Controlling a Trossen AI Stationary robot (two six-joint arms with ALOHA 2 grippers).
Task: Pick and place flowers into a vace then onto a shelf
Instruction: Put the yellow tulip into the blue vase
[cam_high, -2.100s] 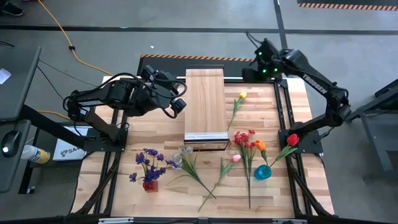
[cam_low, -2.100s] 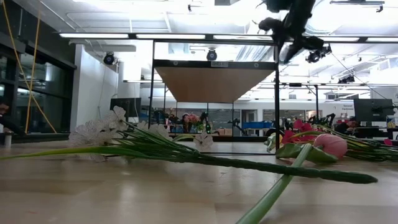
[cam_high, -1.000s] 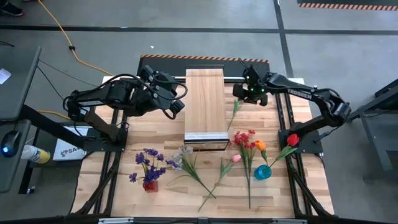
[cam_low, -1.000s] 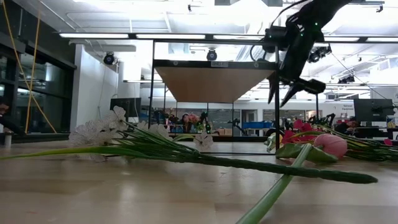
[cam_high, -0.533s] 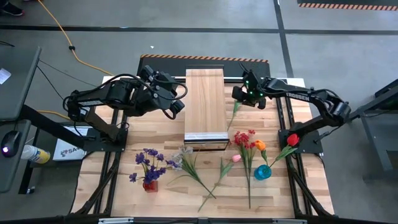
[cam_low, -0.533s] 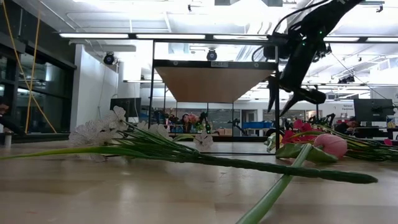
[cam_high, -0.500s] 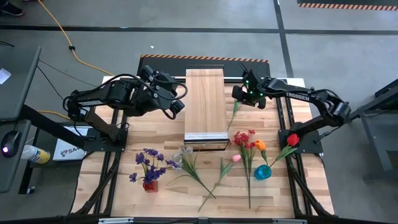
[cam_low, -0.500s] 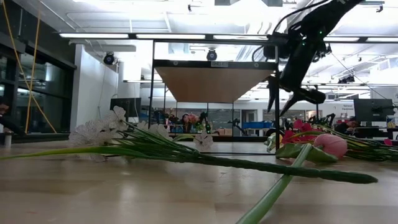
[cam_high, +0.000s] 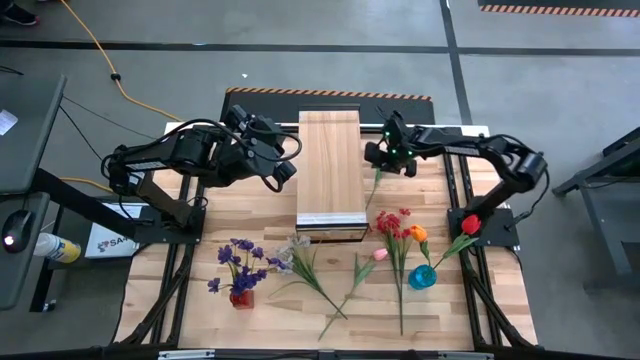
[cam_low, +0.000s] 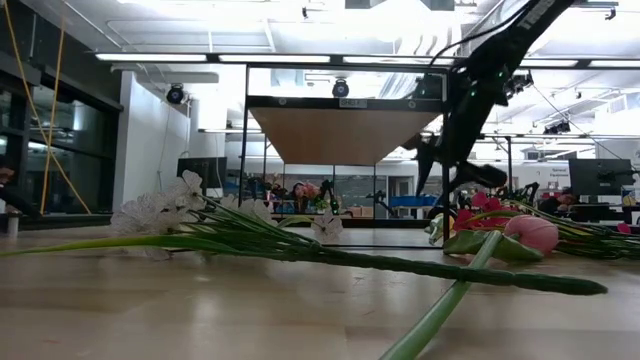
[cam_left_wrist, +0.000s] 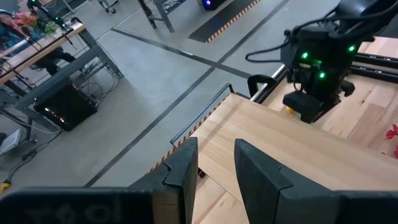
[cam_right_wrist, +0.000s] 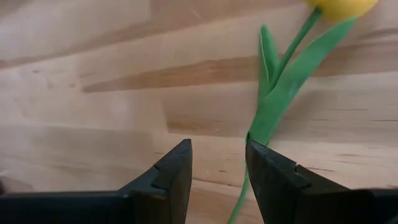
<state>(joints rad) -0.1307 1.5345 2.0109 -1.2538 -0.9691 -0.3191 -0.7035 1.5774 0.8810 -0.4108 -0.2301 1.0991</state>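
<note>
The yellow tulip (cam_right_wrist: 339, 6) lies flat on the table (cam_high: 260, 210) just beside the shelf (cam_high: 330, 165). The right gripper (cam_right_wrist: 216, 168), fingers apart, hovers above its stem (cam_right_wrist: 280, 99); shift sideways to straddle the stem before closing. The left gripper (cam_left_wrist: 214, 165) waits, fingers apart, at the shelf's other side.

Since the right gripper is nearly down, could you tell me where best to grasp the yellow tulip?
Grip the yellow tulip on its thin green stem just below the leaves, from straight above. It lies flat on the slatted wooden tabletop, and the open right gripper hangs beside that stretch.

Flowers (cam_high: 395, 240) flat beside shelf (cam_high: 331, 170)
</note>
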